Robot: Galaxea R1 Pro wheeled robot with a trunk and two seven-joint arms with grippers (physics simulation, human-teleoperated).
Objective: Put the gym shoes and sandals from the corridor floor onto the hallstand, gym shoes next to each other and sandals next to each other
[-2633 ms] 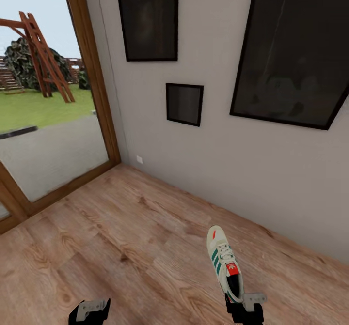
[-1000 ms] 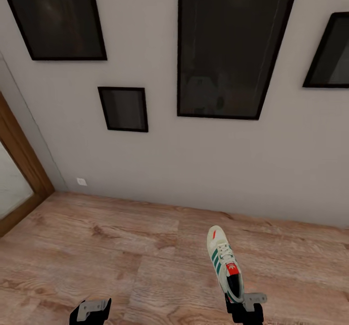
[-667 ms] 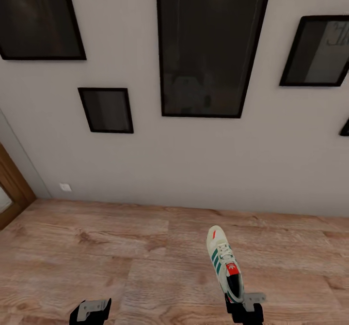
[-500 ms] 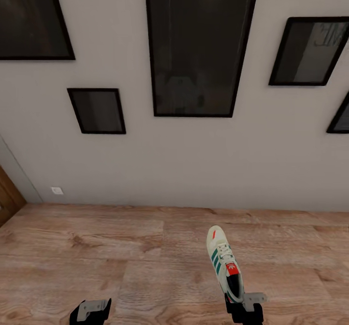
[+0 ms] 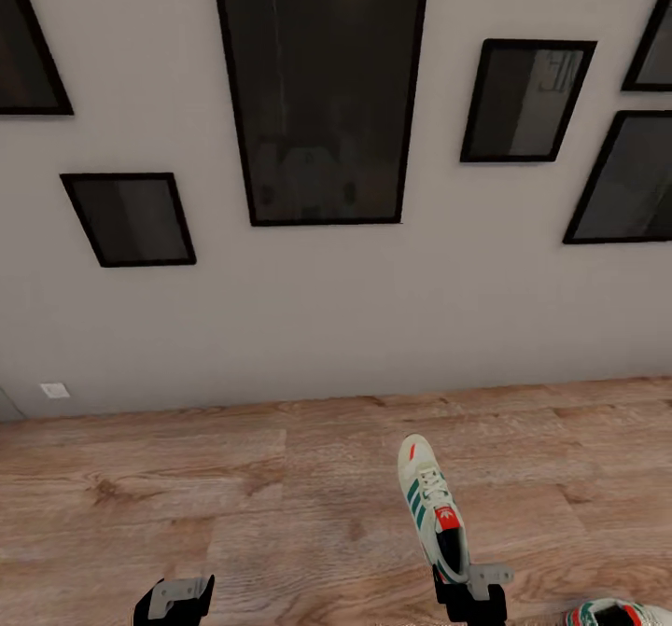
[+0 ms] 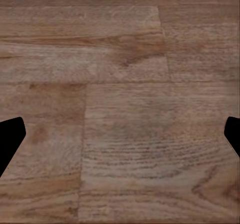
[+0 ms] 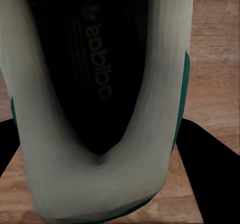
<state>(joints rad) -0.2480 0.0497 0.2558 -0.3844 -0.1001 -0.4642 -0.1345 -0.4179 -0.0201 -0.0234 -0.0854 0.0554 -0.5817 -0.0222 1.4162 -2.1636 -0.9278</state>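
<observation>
My right tool (image 5: 464, 589) is clenched on the heel of one gym shoe (image 5: 432, 505), holding it toe-forward above the corridor floor (image 5: 233, 495). My left tool (image 5: 174, 600) hangs released over bare planks, fingers (image 6: 10, 139) spread. The second gym shoe (image 5: 611, 613) lies on the floor just beside my right tool.

Cream gym shoe (image 5: 432, 506) with green stripes, red-orange tongue; wood-grain floor (image 5: 233, 495)

- You see the corridor floor (image 5: 233, 505), light brown wood planks with clear grain, across the lower part of the head view.
- At the bottom right corner, a second gym shoe (image 5: 611, 614) lies on it.
</observation>
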